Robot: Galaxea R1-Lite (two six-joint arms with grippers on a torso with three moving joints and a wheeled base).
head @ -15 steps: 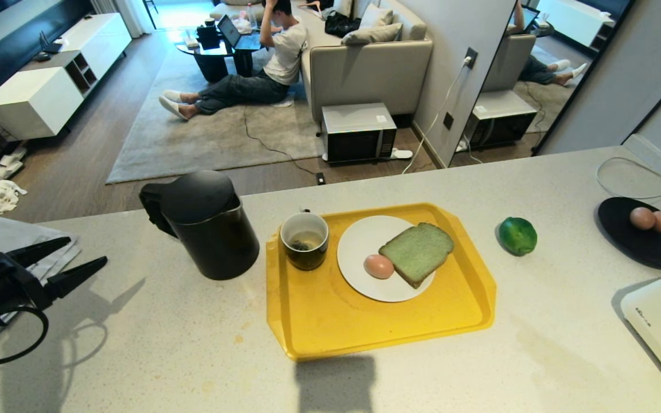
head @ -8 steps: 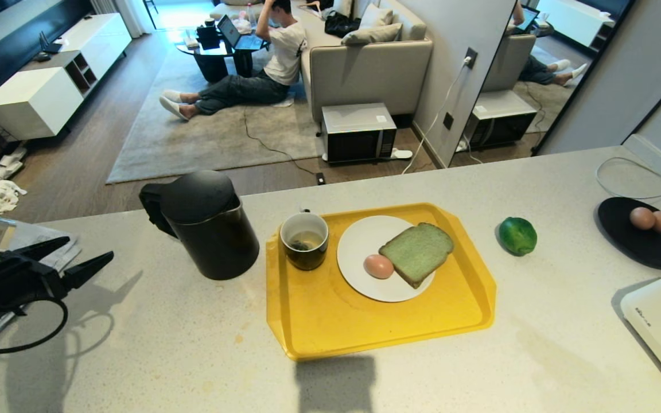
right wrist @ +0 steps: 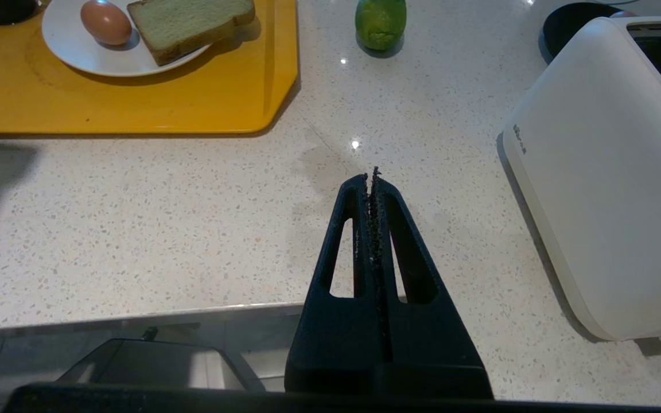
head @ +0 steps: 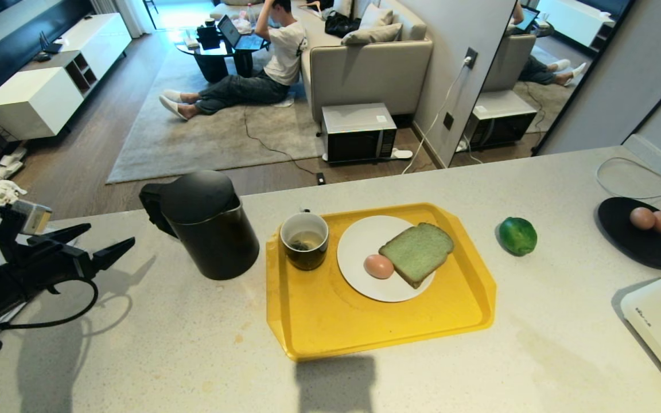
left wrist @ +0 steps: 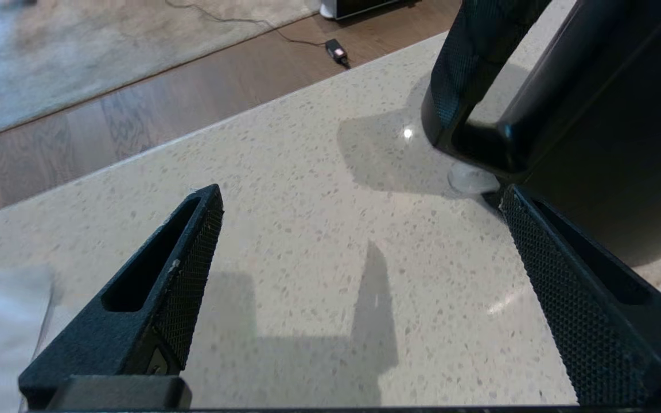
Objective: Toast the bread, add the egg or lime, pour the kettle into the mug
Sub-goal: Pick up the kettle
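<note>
- Kettle (head: 204, 223): tall matte black, domed lid shut, upright on the bench just left of the yellow tray (head: 330, 332); loop handle points away from the tray, toward the left.
- Mug (head: 304, 241): small, dark outside, white inside, upright in the tray's far-left corner, tea bag and some liquid visible inside, string at the far rim.
- Bread (head: 418, 252): thick pale green slice, darker crust, lying flat on the white plate (head: 359, 235), overhanging the plate's right edge.
- Egg (head: 378, 266): pinkish-brown, on its side on the plate, touching the bread's left edge.
- Lime (head: 517, 236): glossy green, on the bare bench right of the tray, apart from it.
</note>
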